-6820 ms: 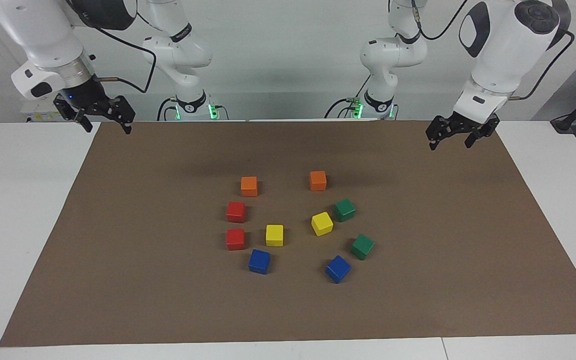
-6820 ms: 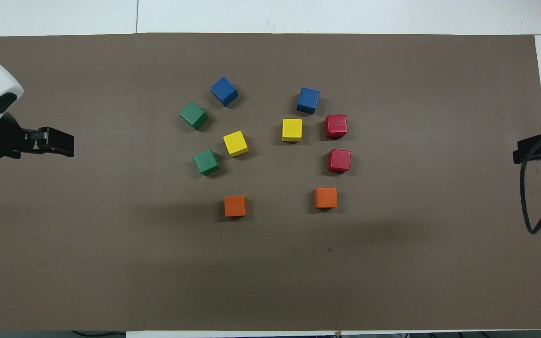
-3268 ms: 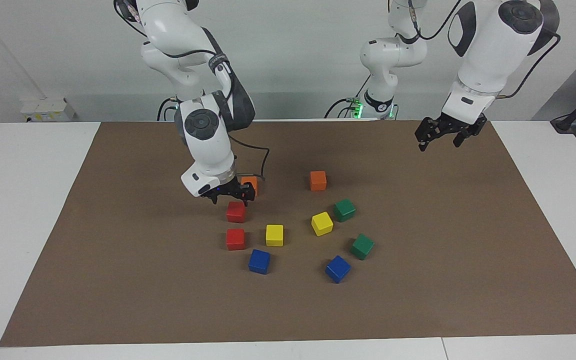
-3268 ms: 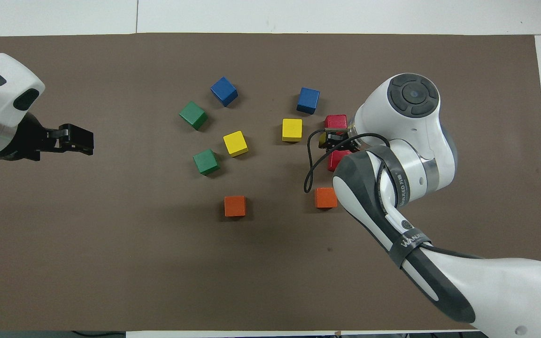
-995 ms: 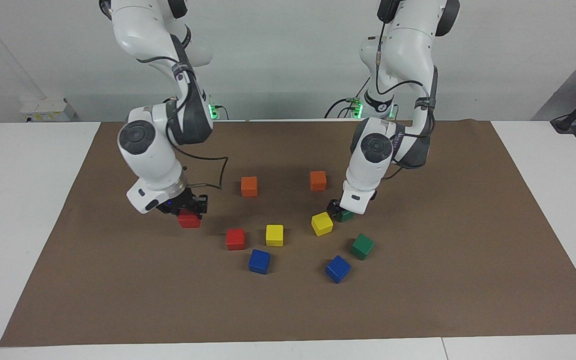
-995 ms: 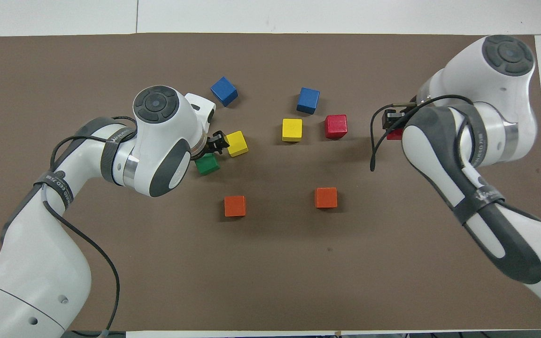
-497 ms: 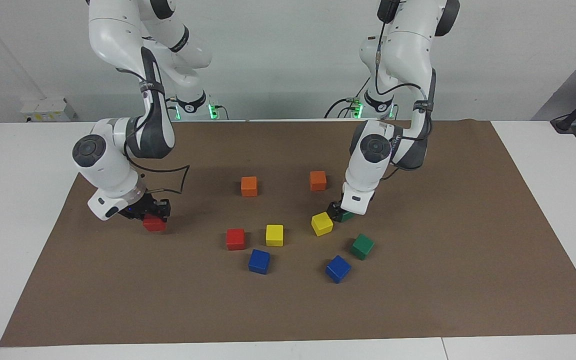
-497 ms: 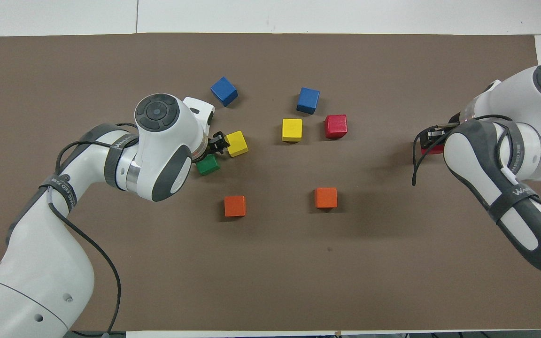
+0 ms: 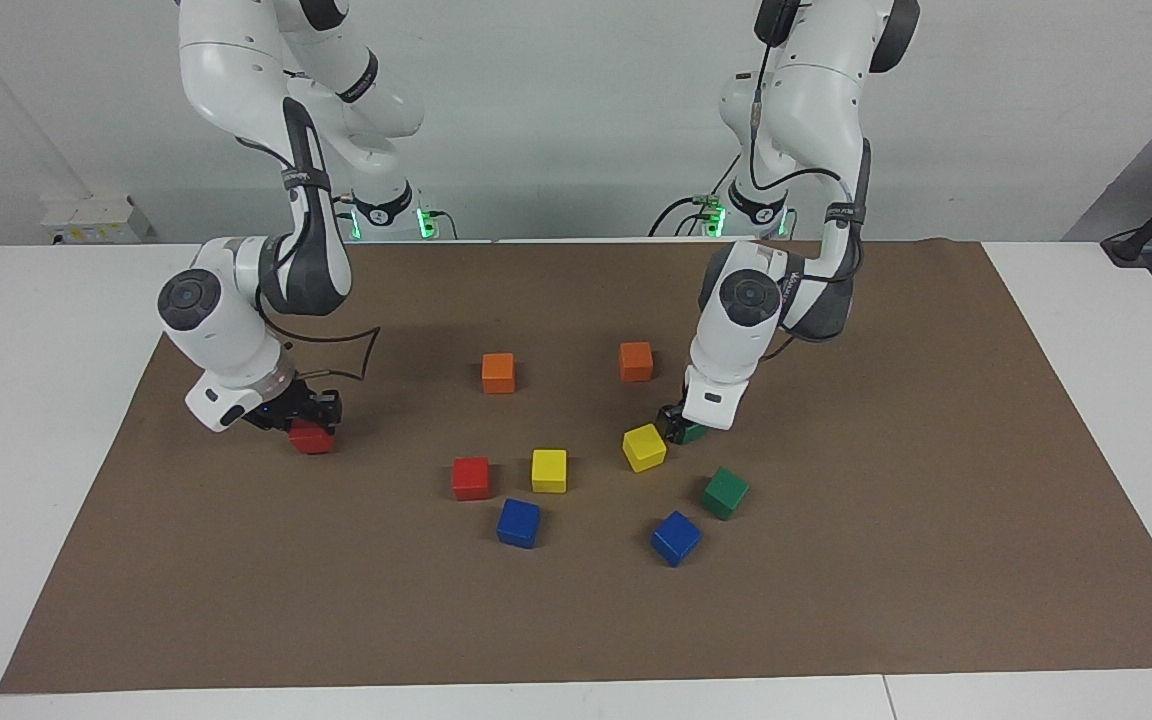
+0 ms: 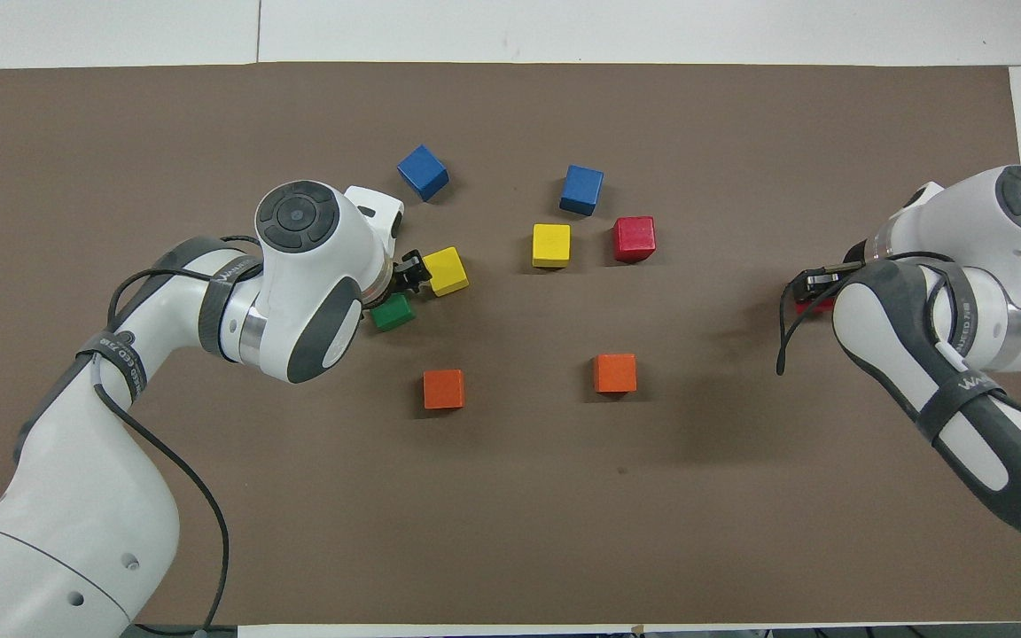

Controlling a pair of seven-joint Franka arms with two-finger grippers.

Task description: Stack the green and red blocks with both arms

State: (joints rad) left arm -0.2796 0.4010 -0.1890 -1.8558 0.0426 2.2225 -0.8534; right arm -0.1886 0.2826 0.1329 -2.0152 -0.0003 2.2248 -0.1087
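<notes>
In the facing view, your right gripper point(image 9: 308, 424) at mid-left has carried a red cube point(image 9: 312, 437) away from the cluster and now pinches it low over the brown mat point(image 9: 936, 520), leaving the other red cube point(image 9: 471, 478) in place. At centre-right your left gripper point(image 9: 677, 424) straddles a green cube point(image 9: 692, 432), jaws closing but the grip unclear, the second green cube point(image 9: 725, 492) below it. In the overhead view, the held red cube point(image 10: 814, 304) sits right of centre, the straddled green cube point(image 10: 393, 312) left of centre; no containers appear.
</notes>
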